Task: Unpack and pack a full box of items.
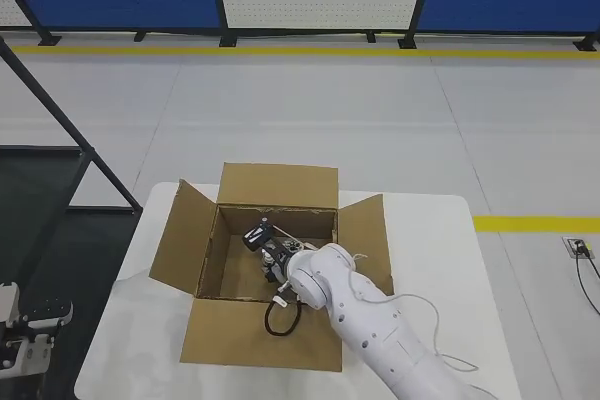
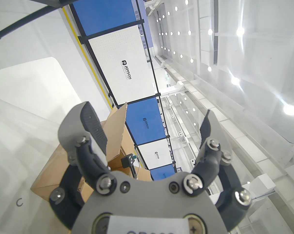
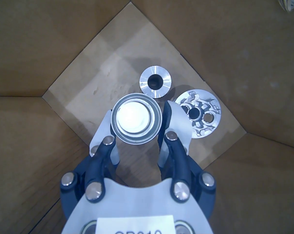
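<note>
White table (image 1: 435,260), yellow floor line (image 1: 545,224), partition panels (image 1: 320,12) — blue, white

**Cup** (image 3: 136,119), clasped between the fingers (image 3: 178,120) of the right gripper (image 3: 138,109): bright metal, polished, mirror-glossy inside the rim.

**Ring** (image 3: 155,82), just beyond those fingertips: machined metal, smooth, with a radial sheen across its face.

**Toothed disc** (image 3: 200,116), just outside one finger: grey metal, duller, with rough-edged teeth.

**Box** (image 3: 52,37), all around the fingers: brown cardboard, matt, with a faintly scuffed floor.

**Right gripper fingers**: pale shells, smooth and matt, on dark links with shiny metal screw heads.

**Left gripper** (image 2: 147,112), pads (image 2: 93,125): black, ribbed, rubbery-looking, matt. The backing shells are grey and smooth.

**Table** (image 1: 430,260): white, smooth, with a slight sheen.
</note>
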Controlling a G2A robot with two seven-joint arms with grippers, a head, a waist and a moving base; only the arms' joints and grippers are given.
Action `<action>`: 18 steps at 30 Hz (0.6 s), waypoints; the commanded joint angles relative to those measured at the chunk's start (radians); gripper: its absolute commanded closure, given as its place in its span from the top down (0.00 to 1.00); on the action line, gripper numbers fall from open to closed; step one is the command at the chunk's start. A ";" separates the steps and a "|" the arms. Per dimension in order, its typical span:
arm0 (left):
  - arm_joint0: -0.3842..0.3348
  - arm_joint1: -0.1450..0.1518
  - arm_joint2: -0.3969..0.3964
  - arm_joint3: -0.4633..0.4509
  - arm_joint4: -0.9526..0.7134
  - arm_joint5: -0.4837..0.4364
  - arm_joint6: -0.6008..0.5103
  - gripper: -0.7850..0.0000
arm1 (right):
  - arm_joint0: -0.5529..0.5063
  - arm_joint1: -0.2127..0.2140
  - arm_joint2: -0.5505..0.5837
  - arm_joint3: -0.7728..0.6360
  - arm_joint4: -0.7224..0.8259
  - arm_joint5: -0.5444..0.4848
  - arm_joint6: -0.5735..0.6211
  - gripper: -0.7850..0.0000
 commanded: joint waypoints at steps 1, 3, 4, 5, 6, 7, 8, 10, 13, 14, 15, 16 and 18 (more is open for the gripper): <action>0.000 0.000 0.000 0.000 0.000 0.000 0.000 1.00 | -0.004 0.001 0.005 -0.009 -0.004 0.005 0.006 0.79; 0.000 0.000 0.000 0.000 0.000 0.000 0.000 1.00 | -0.012 0.003 0.013 -0.023 -0.008 0.009 0.007 0.95; 0.000 0.000 0.000 0.000 0.000 0.000 0.000 1.00 | -0.016 0.005 0.017 -0.031 -0.012 0.011 0.007 0.94; 0.000 0.000 0.000 0.000 0.000 0.000 0.000 1.00 | -0.022 0.006 0.022 -0.040 -0.016 0.013 0.007 0.96; 0.000 0.000 0.000 0.000 0.000 0.000 0.000 1.00 | -0.028 0.008 0.026 -0.051 -0.019 0.014 0.008 0.99; 0.000 0.000 0.000 0.000 0.000 0.000 0.000 1.00 | -0.035 0.011 0.031 -0.065 -0.023 0.014 0.008 1.00; 0.000 0.000 0.000 0.000 0.000 0.000 0.000 1.00 | -0.043 0.013 0.038 -0.079 -0.026 0.013 0.007 1.00; 0.000 0.000 0.000 0.000 0.000 0.000 0.000 1.00 | -0.063 0.019 0.048 -0.113 -0.038 0.013 0.008 1.00; 0.000 0.000 0.000 0.000 0.000 0.000 0.000 1.00 | -0.097 0.029 0.067 -0.179 -0.065 0.021 0.005 1.00; 0.000 0.000 0.000 0.000 0.000 0.000 0.000 1.00 | -0.112 0.033 0.074 -0.207 -0.074 0.022 0.000 1.00; 0.000 0.000 0.000 0.000 0.000 0.000 0.000 1.00 | -0.128 0.037 0.084 -0.235 -0.084 0.026 -0.006 1.00; 0.000 0.000 0.000 0.000 0.000 0.000 0.000 1.00 | -0.144 0.042 0.095 -0.266 -0.092 0.026 -0.010 1.00; 0.000 0.000 0.000 0.000 0.000 0.000 0.000 1.00 | -0.182 0.051 0.120 -0.340 -0.098 0.018 -0.029 1.00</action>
